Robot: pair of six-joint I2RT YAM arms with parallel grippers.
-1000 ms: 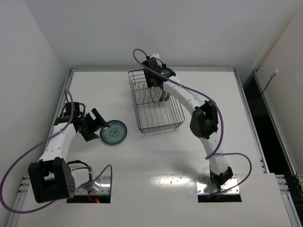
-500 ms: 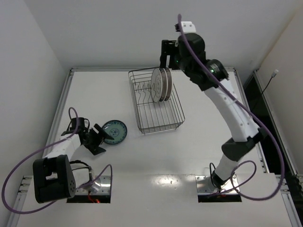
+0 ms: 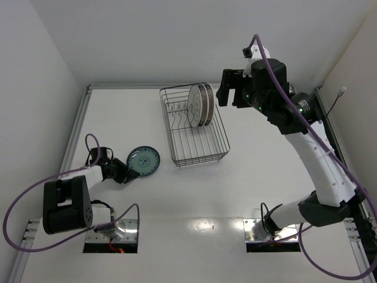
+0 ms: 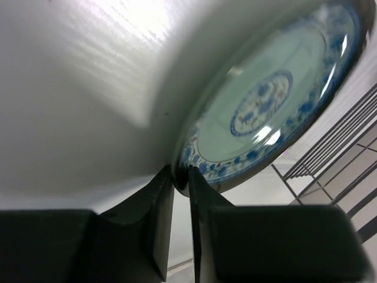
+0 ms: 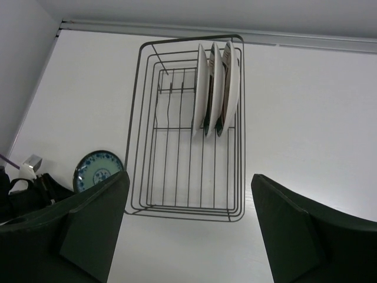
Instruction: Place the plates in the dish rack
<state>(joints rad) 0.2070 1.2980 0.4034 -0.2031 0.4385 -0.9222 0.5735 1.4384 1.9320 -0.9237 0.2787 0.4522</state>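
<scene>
I start with the big white table [image 3: 265,177]. On it, toward the far side, sits the dish rack [image 3: 200,160], a dark wire basket. Most of its slots are bare.

My right gripper [image 3: 227,95] hangs high up, off to the right of the rack. Its fingers are spread wide and there is nothing between them.

Three big plates [image 3: 199,105] stand on edge at the far end of the rack, side by side in the prongs. So I think that part of the job is done.

One plate is left: the small teal plate [image 3: 143,161]. It lies on the table, left of the rack and near it but not touching. In the left wrist view the rack wires show just past its far edge.

My left gripper [image 4: 181,177] is down low at the near-left edge of that plate. Its two fingers are squeezed close together, and the plate's rim looks caught between the tips. I can't tell if the plate has come up off the table at all.

What is left, I think, is to lift this last plate, carry it over and stand it in a free slot.
</scene>
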